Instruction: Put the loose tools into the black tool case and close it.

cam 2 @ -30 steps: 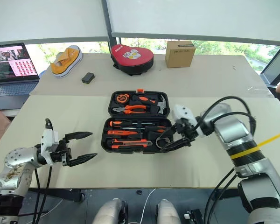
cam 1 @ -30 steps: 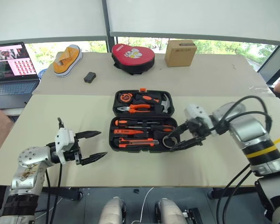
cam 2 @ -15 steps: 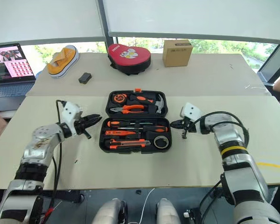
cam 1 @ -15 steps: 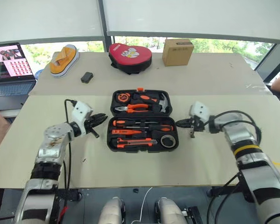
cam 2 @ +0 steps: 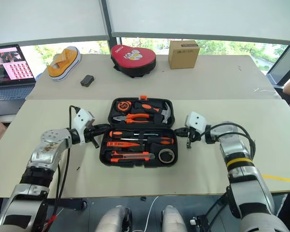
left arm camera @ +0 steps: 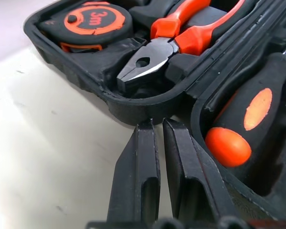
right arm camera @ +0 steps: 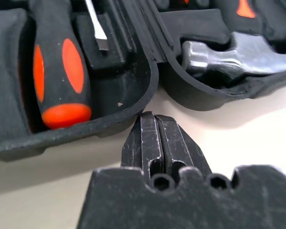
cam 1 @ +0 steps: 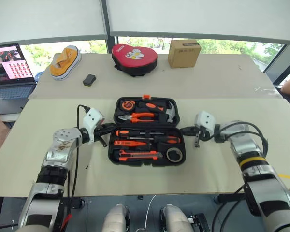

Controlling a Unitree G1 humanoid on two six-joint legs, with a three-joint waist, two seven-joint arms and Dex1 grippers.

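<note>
Left wrist view shows what the head views cannot: the left pincer (left arm camera: 158, 131), its fingers nearly together and empty, tips at the hinge notch on the case's left side, beside the pliers (left arm camera: 169, 40) and tape measure (left arm camera: 93, 21) in the far half. The head views place the black tool case (cam 1: 146, 131) lying open mid-bench (cam 1: 222, 82), long axis running left to right, hinge across its middle — two black-and-orange screwdrivers (cam 1: 147, 133) lie left-right in the near half, utility knife (cam 1: 137, 155) and tape roll (cam 1: 173, 154) along its front. Right wrist view shows the right pincer (right arm camera: 156, 125) pressed shut, empty, at the right hinge notch — hammer (right arm camera: 229, 55) head just beyond.
</note>
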